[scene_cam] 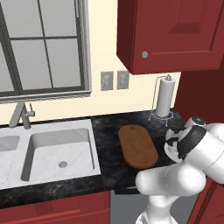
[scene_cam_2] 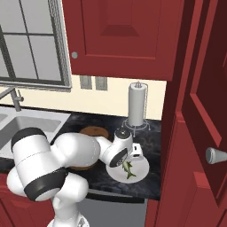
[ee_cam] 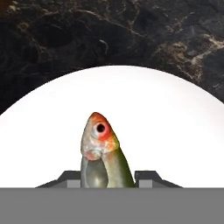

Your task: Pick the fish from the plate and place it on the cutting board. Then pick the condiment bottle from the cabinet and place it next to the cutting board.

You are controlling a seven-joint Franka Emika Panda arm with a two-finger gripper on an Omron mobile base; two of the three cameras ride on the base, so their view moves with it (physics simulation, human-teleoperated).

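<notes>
While the gripper (ee_cam: 107,175) sits low over the plate (ee_cam: 175,131), its two dark fingertips (ee_cam: 146,176) stand narrow on either flank of the fish (ee_cam: 104,155); whether they already pinch it I cannot tell. From the right base view the fish (scene_cam_2: 128,169) lies on the white plate (scene_cam_2: 141,170), with the board (scene_cam_2: 94,131) toward ten o'clock, partly behind the arm. My guess is that the fish is light, slim and slick-skinned, with a body that tapers, so it could squirt out of a loose grip. Its mid-body, behind the head, looks the best place to take hold, across the narrow width. Counted: one fish, one plate, one cutting board (scene_cam: 138,145), one paper towel roll (scene_cam: 165,100) at twelve o'clock beyond the board, and one sink (scene_cam: 59,151) at nine o'clock.
</notes>
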